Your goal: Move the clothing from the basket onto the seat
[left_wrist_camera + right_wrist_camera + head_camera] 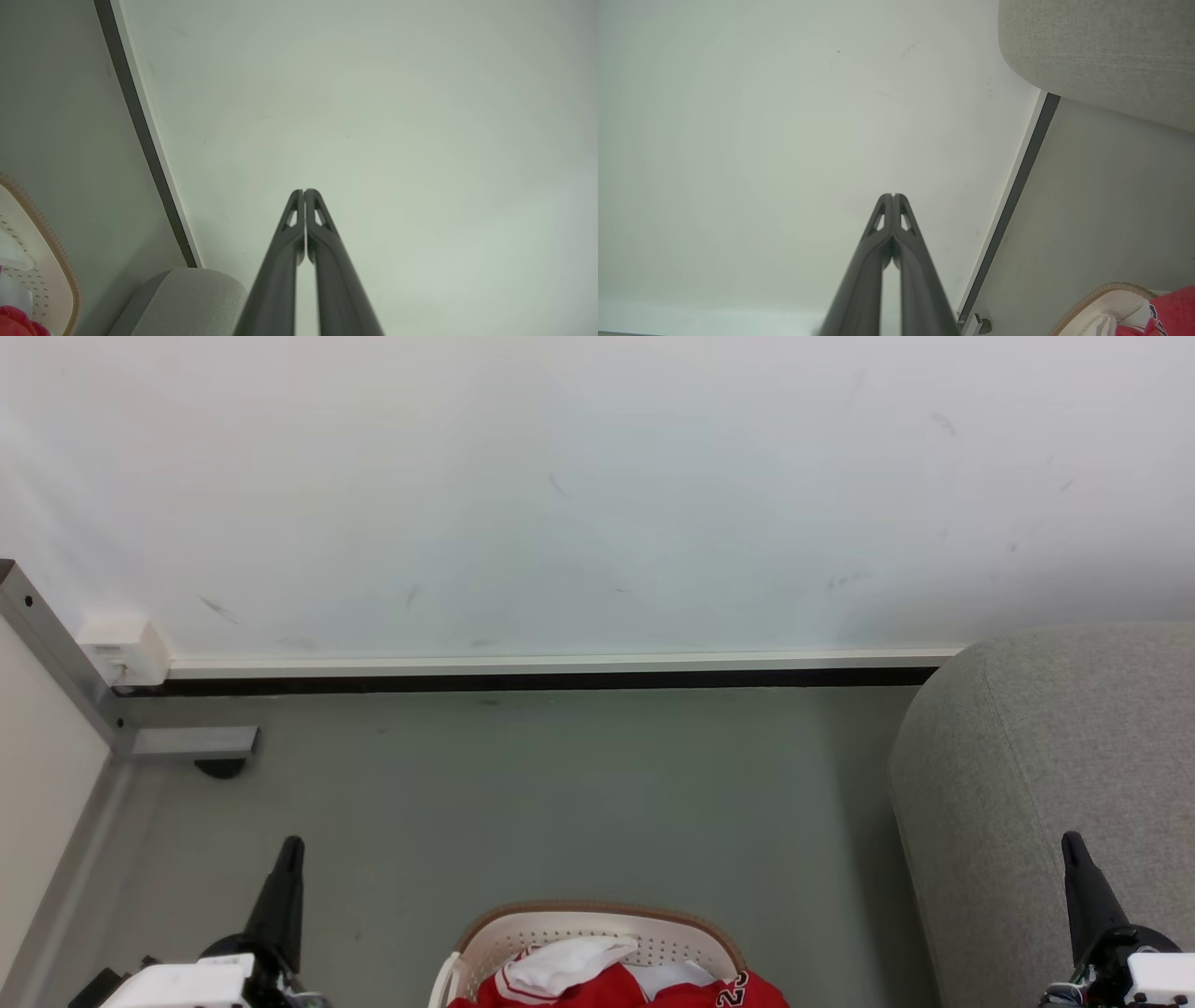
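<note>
While left claw (292,845) and right claw (1071,841) sit clenched empty, crumpled red-and-white clothing (583,991) heaped in cream basket (597,908)

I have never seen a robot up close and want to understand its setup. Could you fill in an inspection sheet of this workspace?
Surface: smooth grey-green floor.
Job's things: cream basket with a brown rim stands on the floor just ahead of the robot. Red and white clothing is piled inside it. The grey seat is to the robot's right, with no clothing on the part that shows.
Clutter: nothing seen.
Grippers: left gripper and right gripper are both shut, holding nothing, fingers pointing toward the wall.
Cables: short wires at the bases of the grippers.
Surroundings: white wall with faint scuffs, white baseboard, metal frame and small white box at the left.
</note>
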